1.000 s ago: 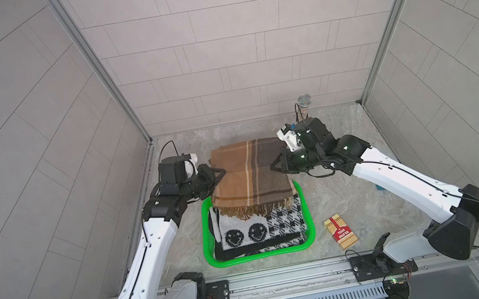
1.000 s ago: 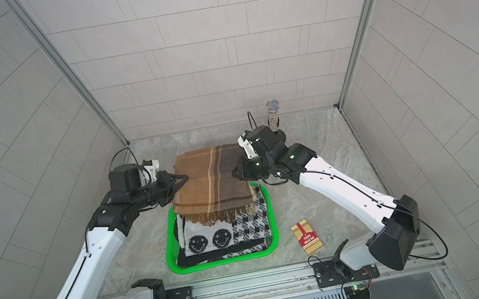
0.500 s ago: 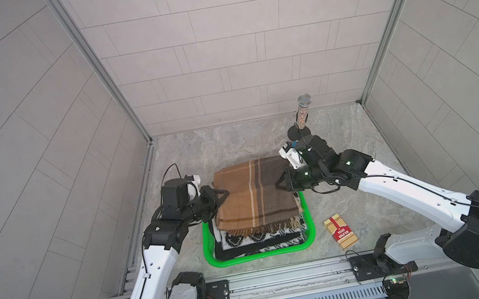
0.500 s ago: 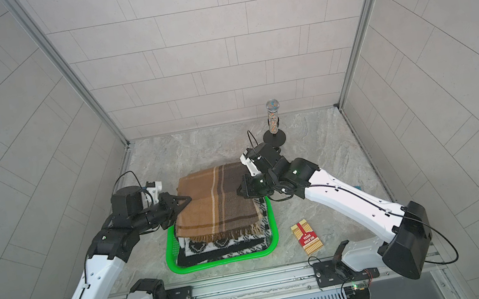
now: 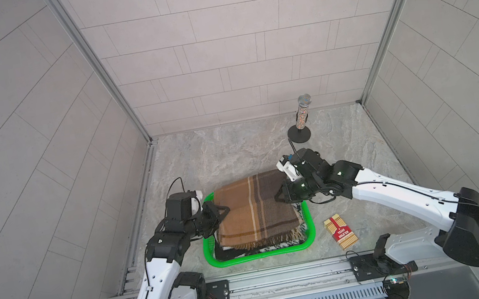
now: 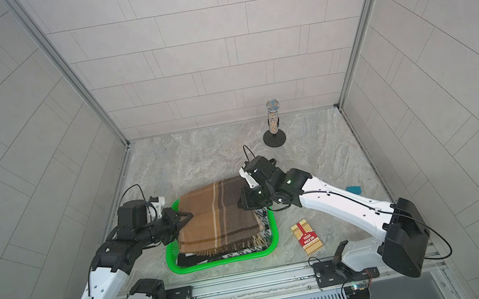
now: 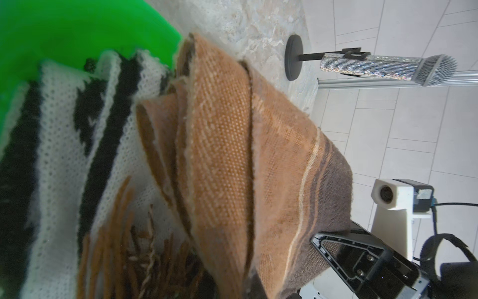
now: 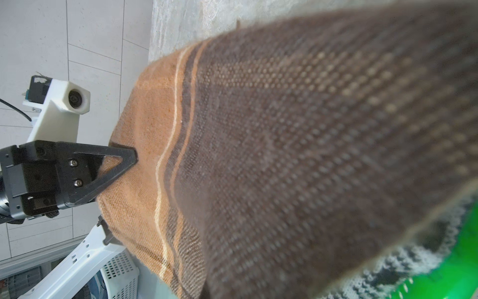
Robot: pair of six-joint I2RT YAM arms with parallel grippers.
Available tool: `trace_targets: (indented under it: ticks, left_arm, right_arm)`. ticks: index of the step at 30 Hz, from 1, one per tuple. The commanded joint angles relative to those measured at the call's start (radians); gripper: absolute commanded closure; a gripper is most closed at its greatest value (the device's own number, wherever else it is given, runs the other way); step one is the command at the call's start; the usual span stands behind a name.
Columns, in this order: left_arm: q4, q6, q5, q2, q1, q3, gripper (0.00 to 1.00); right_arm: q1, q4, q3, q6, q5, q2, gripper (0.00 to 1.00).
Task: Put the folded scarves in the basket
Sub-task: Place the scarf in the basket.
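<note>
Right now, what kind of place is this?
Likely a robot test cell: tiled walls box in a marble-look tabletop, with a metal mounting rail and props like the basket.

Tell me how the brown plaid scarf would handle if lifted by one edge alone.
Probably floppy: the brown plaid scarf creases between the left gripper and right gripper. Its folded layers gape at one edge, so they'd likely splay. The coarse weave looks grippy, unlikely to slip.
</note>
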Motion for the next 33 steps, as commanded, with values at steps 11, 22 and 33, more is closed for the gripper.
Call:
trace_targets:
  ticks: [11,22,33]
  left_arm:
    - [-0.035,0.126,-0.153,0.029,0.003,-0.090,0.79]
    - [-0.075,0.165,-0.234,0.045,0.004,-0.079,0.80]
    - [-0.108,0.155,-0.311,0.049,0.003,-0.035,0.76]
  right_arm:
    - [-0.003,0.029,-0.110,-0.007,0.076,0.088,1.00]
    - [-0.004,0.012,-0.116,-0.009,0.117,0.109,0.67]
    - [-0.021,-0.067,-0.142,-0.022,0.194,0.003,0.54]
